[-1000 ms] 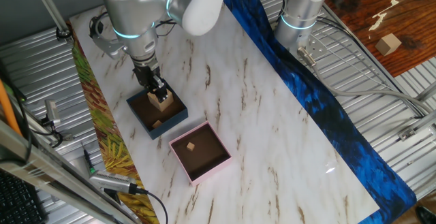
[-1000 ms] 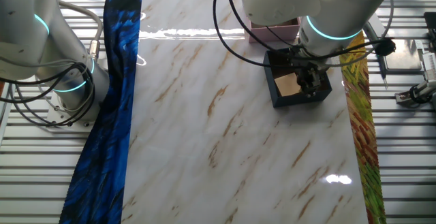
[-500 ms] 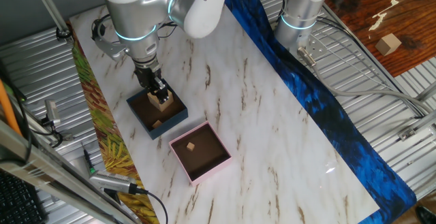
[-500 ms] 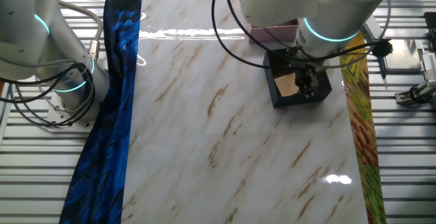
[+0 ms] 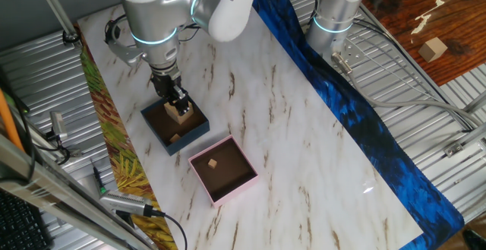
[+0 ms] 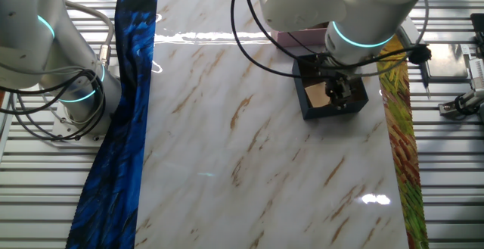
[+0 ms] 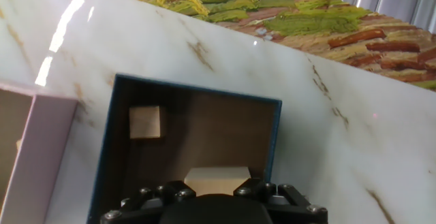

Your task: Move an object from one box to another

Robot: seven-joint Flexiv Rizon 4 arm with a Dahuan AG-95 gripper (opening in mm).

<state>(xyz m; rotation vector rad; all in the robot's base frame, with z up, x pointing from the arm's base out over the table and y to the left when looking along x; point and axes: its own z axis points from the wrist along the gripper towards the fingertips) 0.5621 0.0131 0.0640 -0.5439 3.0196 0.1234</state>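
Note:
The dark navy-blue box [image 5: 196,126] stands on the marble table, and the pale pink box [image 5: 241,183] is right next to it. My gripper [image 5: 178,110] is down in the navy box, open at a pale wooden block [image 5: 181,116]. In the hand view the block [image 7: 216,178] sits between my fingertips [image 7: 253,186] over the brown floor of the navy box [image 7: 197,89]. A second, smaller block [image 7: 146,122] lies in its far left corner. The pink box holds one small block [image 5: 213,162]. In the other fixed view my gripper [image 6: 336,91] is over the navy box [image 6: 311,113], and the arm partly hides the pink box [image 6: 296,35].
A leaf-patterned strip [image 5: 114,140] runs along the table edge just beyond the navy box. A blue cloth strip [image 5: 357,113] lines the opposite edge. A second robot arm base [image 5: 334,14] stands behind it. The pink box's wall [image 7: 34,156] is at the left of the hand view.
The arm's upper body has shifted slightly across the frames. The gripper stays in the navy box with the block between its fingers, moving very little.

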